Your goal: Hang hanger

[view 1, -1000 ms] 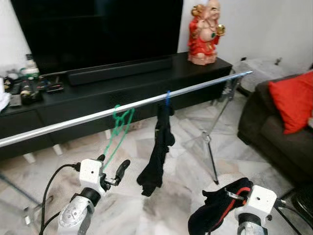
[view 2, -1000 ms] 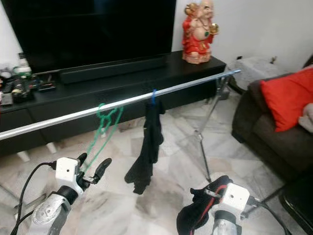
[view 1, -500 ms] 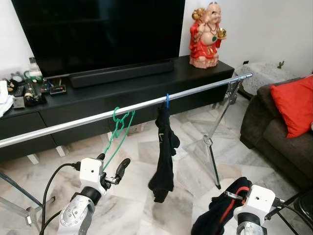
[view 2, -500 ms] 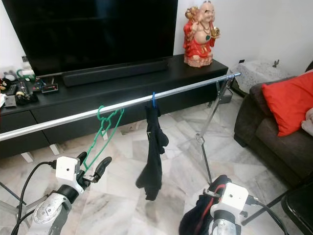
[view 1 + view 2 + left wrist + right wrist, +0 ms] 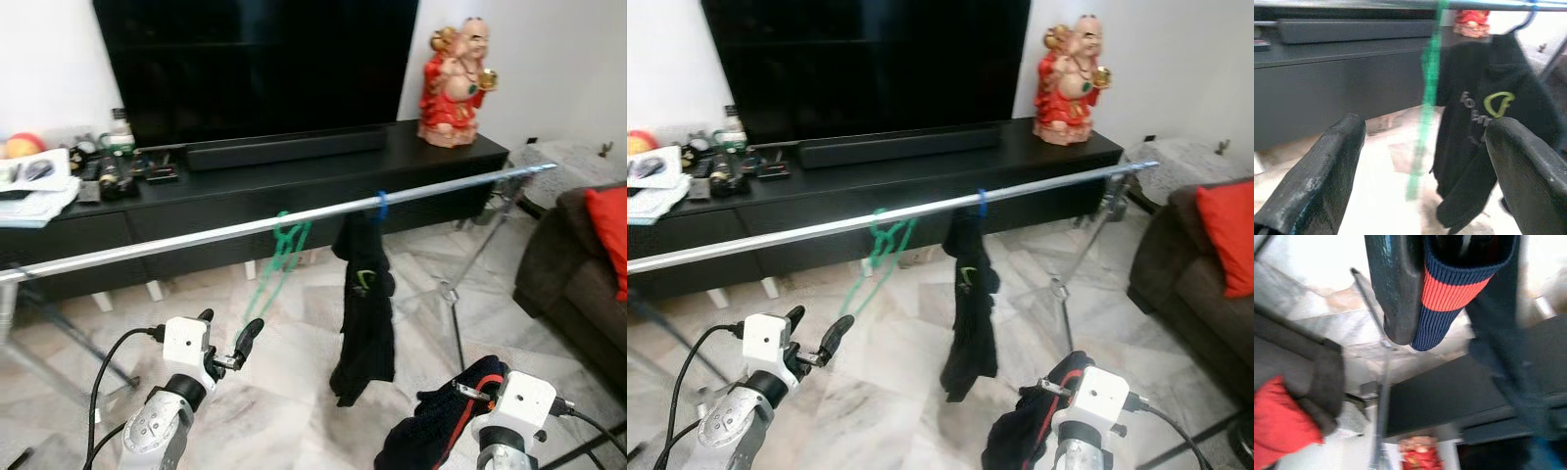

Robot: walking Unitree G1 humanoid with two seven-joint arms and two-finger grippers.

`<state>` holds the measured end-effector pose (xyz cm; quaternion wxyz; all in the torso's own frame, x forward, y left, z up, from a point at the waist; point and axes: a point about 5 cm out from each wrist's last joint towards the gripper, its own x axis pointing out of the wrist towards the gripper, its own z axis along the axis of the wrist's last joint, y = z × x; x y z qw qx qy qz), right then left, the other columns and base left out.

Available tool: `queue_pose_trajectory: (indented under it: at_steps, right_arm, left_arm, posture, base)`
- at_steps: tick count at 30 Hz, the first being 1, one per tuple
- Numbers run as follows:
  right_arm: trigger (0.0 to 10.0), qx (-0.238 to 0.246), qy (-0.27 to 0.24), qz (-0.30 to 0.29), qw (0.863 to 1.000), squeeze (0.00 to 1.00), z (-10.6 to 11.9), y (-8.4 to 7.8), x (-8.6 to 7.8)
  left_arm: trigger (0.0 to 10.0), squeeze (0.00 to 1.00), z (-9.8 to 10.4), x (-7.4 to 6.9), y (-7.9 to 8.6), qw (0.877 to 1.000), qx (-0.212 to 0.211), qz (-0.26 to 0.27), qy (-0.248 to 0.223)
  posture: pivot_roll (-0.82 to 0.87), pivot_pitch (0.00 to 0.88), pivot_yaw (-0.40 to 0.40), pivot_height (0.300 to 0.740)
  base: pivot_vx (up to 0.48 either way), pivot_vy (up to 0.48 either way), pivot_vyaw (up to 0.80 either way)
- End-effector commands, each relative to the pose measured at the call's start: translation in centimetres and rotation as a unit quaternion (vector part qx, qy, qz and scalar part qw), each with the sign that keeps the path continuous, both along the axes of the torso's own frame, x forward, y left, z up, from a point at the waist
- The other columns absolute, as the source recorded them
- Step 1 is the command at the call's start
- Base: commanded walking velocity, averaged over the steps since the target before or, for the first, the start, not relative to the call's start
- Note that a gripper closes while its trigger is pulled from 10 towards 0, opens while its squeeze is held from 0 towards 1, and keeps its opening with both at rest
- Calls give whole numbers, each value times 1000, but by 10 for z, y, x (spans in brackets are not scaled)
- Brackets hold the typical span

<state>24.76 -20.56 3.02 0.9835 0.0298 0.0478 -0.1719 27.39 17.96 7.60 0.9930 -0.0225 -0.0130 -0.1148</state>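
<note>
Right end effector (image 5: pixel 470 384) low, pinching a dark garment with red-striped cuff (image 5: pixel 1454 289). Left end effector (image 5: pixel 227 338) fingers spread, nothing held, just below the green hanger (image 5: pixel 279 257). Hanger hooked on the metal rail (image 5: pixel 196 238), beside a black shirt (image 5: pixel 364 313) on a blue hanger. TV stand (image 5: pixel 294 181) behind.

Black garment (image 5: pixel 1484 122), green logo, blurred lettering, nothing legible
</note>
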Motion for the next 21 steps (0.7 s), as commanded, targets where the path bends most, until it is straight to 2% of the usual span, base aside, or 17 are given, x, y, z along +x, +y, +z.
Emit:
queue_pose_trajectory:
  at_steps: [1,21]
  right_arm:
    - [10000,-1,-9,-2,1000,0,3,-1,2]
    - [10000,-3,-9,-6,1000,0,3,-3,2]
  left_arm:
    - [10000,0,3,2,0,1000,-4,0,-4]
    - [10000,0,5,0,-8,1000,-4,-26,-6]
  posture:
    - [106,12,-9,740]
    - [106,12,-9,740]
  base:
    - [0,326,0]
    - [0,14,0]
